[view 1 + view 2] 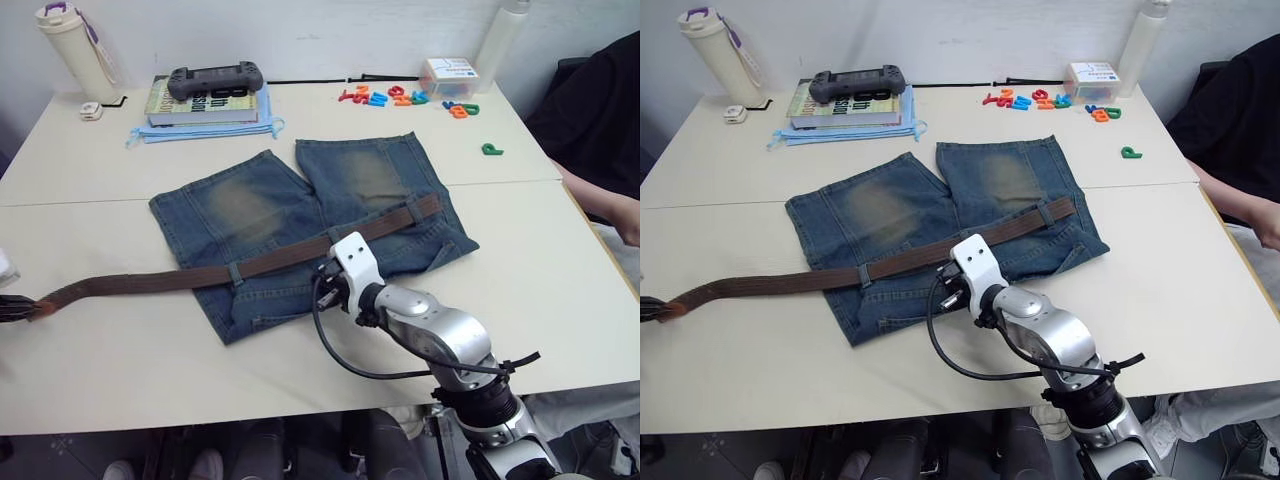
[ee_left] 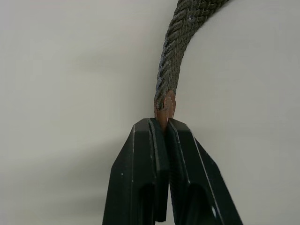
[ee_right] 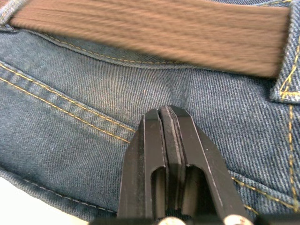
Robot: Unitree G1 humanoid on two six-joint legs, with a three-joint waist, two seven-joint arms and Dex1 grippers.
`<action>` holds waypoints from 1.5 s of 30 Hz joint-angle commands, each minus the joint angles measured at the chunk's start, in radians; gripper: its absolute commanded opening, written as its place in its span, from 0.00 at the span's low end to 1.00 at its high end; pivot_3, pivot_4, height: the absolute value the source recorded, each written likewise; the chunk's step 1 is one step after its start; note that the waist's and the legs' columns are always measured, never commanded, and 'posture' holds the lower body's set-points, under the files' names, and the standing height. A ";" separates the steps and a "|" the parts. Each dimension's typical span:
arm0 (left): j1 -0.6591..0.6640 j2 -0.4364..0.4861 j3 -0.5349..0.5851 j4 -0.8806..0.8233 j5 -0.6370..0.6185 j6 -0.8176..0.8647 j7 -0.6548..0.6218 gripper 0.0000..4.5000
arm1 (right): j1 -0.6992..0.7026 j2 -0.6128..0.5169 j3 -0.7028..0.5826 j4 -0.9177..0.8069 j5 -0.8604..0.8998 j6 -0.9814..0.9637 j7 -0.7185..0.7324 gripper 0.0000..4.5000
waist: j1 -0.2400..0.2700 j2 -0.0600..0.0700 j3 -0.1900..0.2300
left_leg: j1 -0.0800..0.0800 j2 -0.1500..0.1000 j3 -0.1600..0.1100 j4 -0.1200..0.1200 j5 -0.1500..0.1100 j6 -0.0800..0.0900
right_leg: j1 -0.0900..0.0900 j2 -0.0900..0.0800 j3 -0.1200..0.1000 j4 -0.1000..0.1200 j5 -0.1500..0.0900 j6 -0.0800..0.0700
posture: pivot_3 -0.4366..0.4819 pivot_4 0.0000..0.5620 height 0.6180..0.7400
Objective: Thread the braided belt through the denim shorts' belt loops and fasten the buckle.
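Observation:
The denim shorts (image 1: pixel 300 215) lie flat mid-table, waistband toward me. The braided belt (image 1: pixel 160 282) runs along the waistband, under a belt loop (image 1: pixel 233 271) and another belt loop (image 1: pixel 411 213), and trails left across the bare table. My left gripper (image 2: pixel 164 123) is shut on the belt's tan tip at the table's left edge. My right gripper (image 3: pixel 171 111) is shut, its fingertips resting on the denim just on my side of the belt, near the waistband's middle. The belt's right end (image 1: pixel 432 205) lies on the shorts. The buckle is hidden.
At the back left, a game controller (image 1: pixel 215 78) lies on stacked books (image 1: pixel 205 108), with a white bottle (image 1: pixel 72 45) beside them. Coloured letters (image 1: pixel 400 98) and a small box (image 1: pixel 447 75) sit back right. A person's dark sleeve (image 1: pixel 600 120) is at the right edge.

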 commanded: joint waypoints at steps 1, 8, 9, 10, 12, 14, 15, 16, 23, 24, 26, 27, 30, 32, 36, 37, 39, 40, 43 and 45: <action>-0.032 0.032 -0.015 0.055 0.064 -0.031 0.075 0.00 | -0.006 0.009 0.009 -0.022 -0.010 0.006 0.015 0.02 | 0.001 -0.001 -0.001 | 0.000 0.000 0.000 0.000 0.000 0.000 | 0.000 0.000 0.000 0.000 0.000 0.000 | 0.48 0.27 0.40; -0.071 -0.010 0.023 0.065 0.040 -0.046 0.064 0.19 | -0.011 0.010 -0.001 -0.022 -0.014 0.012 0.018 0.00 | 0.000 -0.001 -0.001 | 0.000 0.000 0.001 0.000 0.000 0.000 | 0.000 0.000 -0.001 0.001 0.000 0.000 | 0.48 0.27 0.40; -0.077 -0.014 0.029 0.066 0.033 -0.040 0.054 0.25 | -0.012 0.010 -0.003 -0.022 -0.014 0.011 0.018 0.00 | 0.001 -0.002 -0.001 | 0.000 0.000 0.001 0.001 0.000 0.000 | 0.000 0.000 -0.001 0.001 0.000 0.000 | 0.48 0.27 0.40; -0.078 -0.016 0.030 0.063 0.033 -0.045 0.047 0.34 | -0.014 0.012 -0.007 -0.021 -0.015 0.012 0.019 0.00 | 0.001 -0.002 -0.001 | 0.000 0.000 0.001 0.001 0.000 0.000 | 0.000 0.000 -0.001 0.001 0.000 0.000 | 0.48 0.27 0.40; -0.072 -0.015 0.027 0.057 0.043 -0.064 0.047 0.47 | -0.017 0.013 -0.013 -0.022 -0.015 0.013 0.022 0.00 | 0.000 -0.003 -0.001 | -0.001 0.000 0.001 0.002 0.000 0.000 | 0.000 0.000 -0.001 0.001 0.000 0.000 | 0.48 0.27 0.40; -0.076 -0.019 0.037 0.050 0.037 -0.072 0.045 0.70 | -0.020 0.013 -0.020 -0.024 -0.013 0.014 0.029 0.00 | 0.000 -0.004 -0.001 | -0.001 0.000 0.001 0.002 0.000 0.000 | 0.000 0.000 -0.001 0.001 0.000 0.000 | 0.48 0.27 0.40; -0.089 -0.024 0.054 0.042 0.016 -0.066 0.029 0.76 | -0.022 0.012 -0.024 -0.028 -0.011 0.016 0.033 0.00 | 0.000 -0.005 -0.001 | -0.001 0.000 0.001 0.002 0.000 0.000 | 0.000 0.000 -0.001 0.002 0.000 0.000 | 0.48 0.27 0.40; -0.110 -0.033 0.075 0.027 -0.013 -0.053 0.006 0.76 | -0.024 0.010 -0.029 -0.033 -0.007 0.018 0.039 0.00 | 0.001 -0.005 -0.001 | -0.001 0.000 0.001 0.002 0.000 0.000 | 0.000 0.000 -0.002 0.002 0.000 0.000 | 0.48 0.27 0.40; -0.123 -0.143 0.219 -0.308 -0.284 0.286 -0.235 0.77 | -0.043 -0.048 -0.094 -0.113 0.053 0.074 0.121 0.50 | 0.004 -0.006 -0.001 | -0.005 0.000 -0.001 0.010 -0.002 0.002 | 0.000 -0.002 -0.004 0.003 0.000 0.001 | 0.48 0.27 0.40; -0.089 -0.154 0.235 -0.372 -0.312 0.332 -0.243 0.77 | -0.047 -0.057 -0.107 -0.125 0.068 0.085 0.134 0.61 | 0.003 -0.006 -0.001 | -0.005 0.000 0.000 0.012 -0.002 0.003 | 0.000 -0.002 -0.004 0.005 0.001 0.001 | 0.48 0.27 0.40; -0.023 -0.178 0.265 -0.486 -0.361 0.416 -0.237 0.77 | -0.061 -0.083 -0.140 -0.150 0.103 0.116 0.166 0.85 | -0.005 -0.005 -0.001 | -0.005 0.000 0.001 0.014 -0.003 0.004 | 0.001 -0.002 -0.003 0.007 0.001 0.003 | 0.48 0.27 0.40; 0.009 -0.194 0.279 -0.543 -0.387 0.455 -0.227 0.77 | -0.072 -0.096 -0.165 -0.157 0.123 0.133 0.181 0.89 | -0.009 -0.005 -0.001 | -0.005 0.000 0.002 0.015 -0.003 0.005 | 0.001 -0.002 -0.003 0.007 0.002 0.003 | 0.48 0.27 0.40; 0.130 -0.270 0.307 -0.777 -0.472 0.595 -0.178 0.77 | -0.118 -0.146 -0.250 -0.164 0.190 0.183 0.234 0.99 | -0.008 -0.004 0.000 | -0.005 0.000 0.003 0.015 -0.003 0.005 | 0.001 -0.002 -0.003 0.007 0.002 0.003 | 0.48 0.27 0.40; 0.195 -0.319 0.319 -0.906 -0.513 0.668 -0.132 0.77 | -0.146 -0.183 -0.282 -0.158 0.213 0.193 0.264 0.99 | -0.002 -0.004 0.000 | -0.005 0.001 0.003 0.015 -0.003 0.005 | 0.001 -0.002 -0.003 0.007 0.002 0.003 | 0.48 0.27 0.40; 0.281 -0.456 0.304 -1.162 -0.601 0.807 0.005 0.77 | -0.200 -0.350 -0.275 -0.047 0.131 0.086 0.331 0.99 | 0.007 -0.003 0.000 | -0.004 0.001 0.004 0.015 -0.003 0.005 | 0.001 -0.002 -0.002 0.005 0.002 0.003 | 0.48 0.27 0.40; 0.289 -0.490 0.295 -1.202 -0.616 0.834 0.036 0.77 | -0.218 -0.380 -0.280 0.012 0.113 0.054 0.343 0.99 | 0.009 -0.003 0.000 | -0.003 0.000 0.003 0.016 -0.003 0.005 | 0.002 -0.003 -0.002 0.004 0.002 0.004 | 0.48 0.27 0.40; 0.294 -0.525 0.287 -1.240 -0.628 0.871 0.077 0.77 | -0.240 -0.411 -0.282 0.096 0.095 0.006 0.367 0.99 | 0.011 -0.003 0.000 | -0.003 0.000 0.003 0.016 -0.003 0.006 | 0.003 -0.003 -0.003 0.002 0.003 0.005 | 0.48 0.27 0.40; 0.297 -0.542 0.276 -1.242 -0.623 0.871 0.088 0.77 | -0.262 -0.421 -0.293 0.173 0.086 -0.020 0.381 0.99 | 0.011 -0.004 0.000 | -0.003 0.000 0.004 0.016 -0.003 0.006 | 0.003 -0.003 -0.003 0.002 0.003 0.005 | 0.48 0.27 0.40; 0.299 -0.574 0.252 -1.240 -0.624 0.884 0.112 0.77 | -0.324 -0.430 -0.319 0.370 0.067 -0.072 0.410 0.99 | 0.004 -0.003 0.000 | -0.001 0.000 0.006 0.015 -0.003 0.006 | 0.003 -0.002 -0.002 0.003 0.003 0.005 | 0.48 0.27 0.40; 0.296 -0.595 0.240 -1.232 -0.630 0.901 0.126 0.77 | -0.376 -0.428 -0.332 0.514 0.055 -0.110 0.427 0.99 | 0.003 -0.003 0.001 | -0.001 0.001 0.008 0.015 -0.003 0.005 | 0.003 -0.002 -0.001 0.004 0.003 0.005 | 0.48 0.27 0.40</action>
